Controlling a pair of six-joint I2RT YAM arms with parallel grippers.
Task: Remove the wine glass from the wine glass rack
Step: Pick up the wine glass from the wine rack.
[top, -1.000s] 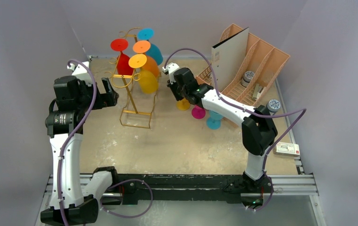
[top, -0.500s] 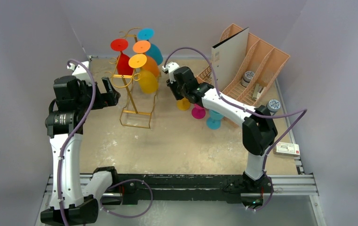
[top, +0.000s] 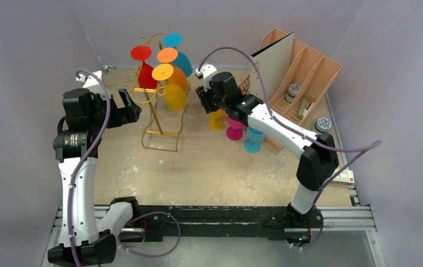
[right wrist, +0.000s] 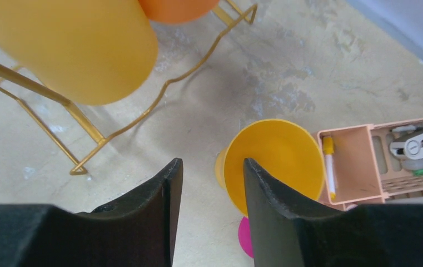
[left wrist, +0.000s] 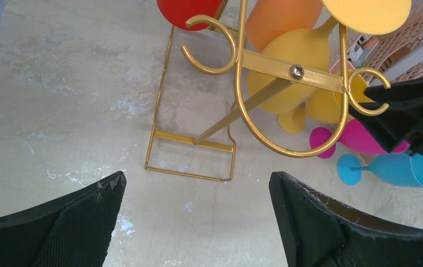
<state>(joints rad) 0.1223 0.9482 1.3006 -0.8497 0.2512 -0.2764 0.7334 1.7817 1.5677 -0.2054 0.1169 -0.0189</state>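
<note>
Left arm [top: 78, 167]: white shell links between black joint housings; one black motor drum [top: 74, 140] carries a silver label band.
Right arm [top: 275, 125]: same white-and-black build, with a bulky black elbow block [top: 315, 164].
Left cable [top: 109, 111]: purple, looped loose along the arm.
Right cable [top: 231, 48]: purple, arching clear of the links.
Left base [top: 81, 253]: black, angular casing.
Right base [top: 300, 236]: black, small green light low on it.
Left gripper [left wrist: 198, 217]: black fingers [left wrist: 70, 228], woven-texture face, tip edges nicked pale.
Right gripper [right wrist: 212, 206]: matt black fingers [right wrist: 142, 222], scuffed, angular tips.
</note>
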